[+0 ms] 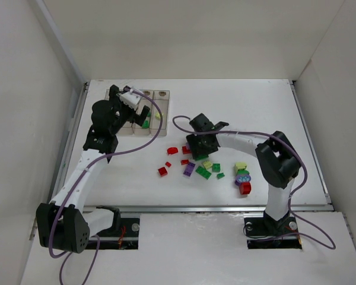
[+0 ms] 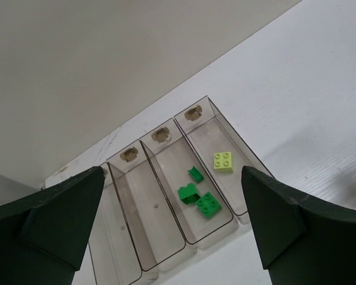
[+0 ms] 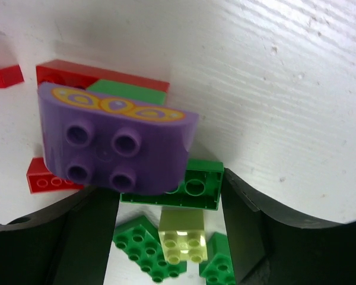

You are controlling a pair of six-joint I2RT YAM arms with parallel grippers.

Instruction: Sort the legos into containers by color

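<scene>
Legos (image 1: 203, 172): small multicoloured plastic bricks; likely light, stiff, slick. Loose on white counter (image 1: 255, 107). Pinch flat sides. Right end effector (image 3: 166, 185) straddles them, grip unclear; left end effector (image 2: 172, 171) wide above clear bins (image 2: 148, 237).

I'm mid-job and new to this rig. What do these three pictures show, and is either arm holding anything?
The machine is a left arm and a right arm, each ending in a two-finger gripper. The overhead picture looks down on the table from behind them. The other two pictures come from cameras on the wrists. The left gripper, wide open and empty, hangs over the containers. Green bricks lie in one, and a pale yellow brick in the end one. The right gripper is down at the loose pile, with a green brick between its fingertips. I cannot tell whether it is gripped.
</scene>
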